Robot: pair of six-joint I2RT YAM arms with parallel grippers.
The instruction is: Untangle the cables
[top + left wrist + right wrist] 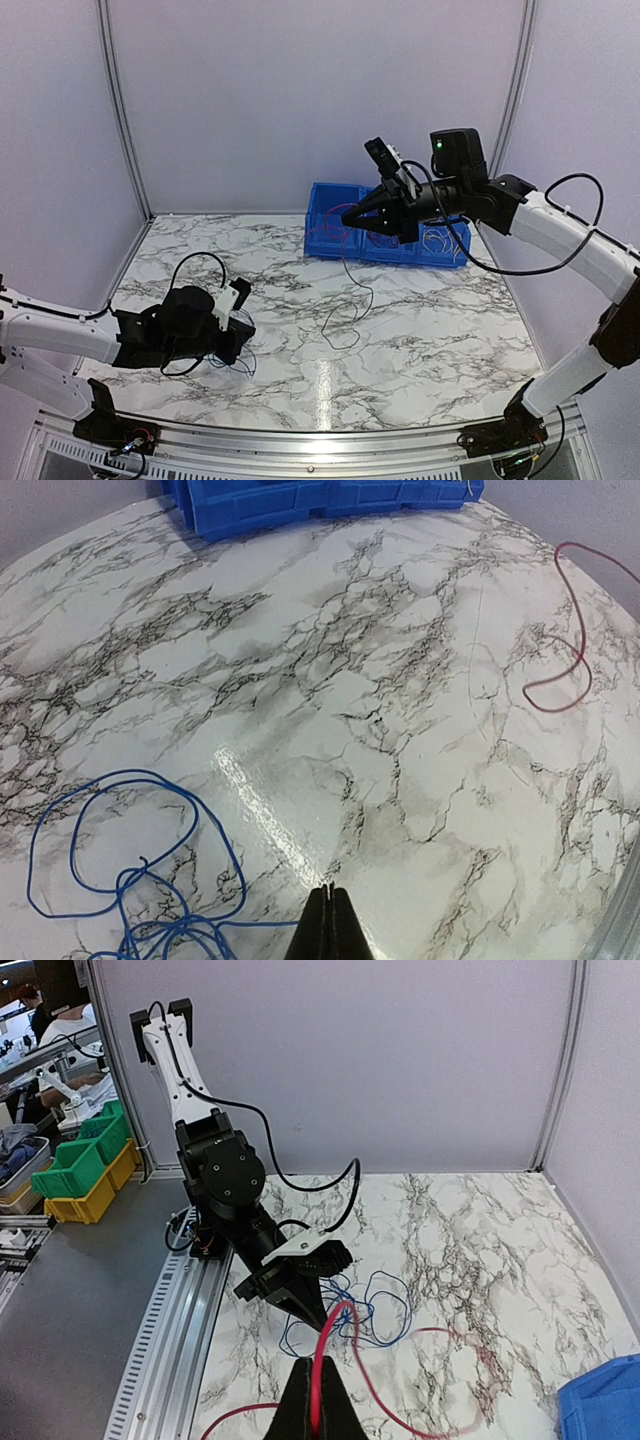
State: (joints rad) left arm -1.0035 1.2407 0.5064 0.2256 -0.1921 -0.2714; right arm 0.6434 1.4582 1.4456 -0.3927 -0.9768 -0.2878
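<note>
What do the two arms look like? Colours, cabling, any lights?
Left arm and right arm: white tubular links, black joints, black tapered jaws. A loose black cable loops off each. Green light on the right wrist's black box.

A thin blue cable (133, 880) lies on the table (450, 330) at about 8 o'clock, bunched in a small tangle of curling loops. A thin red cable (322, 1345) curls loosely near the centre, with one end stretching up off the surface toward 12 o'clock.
</note>
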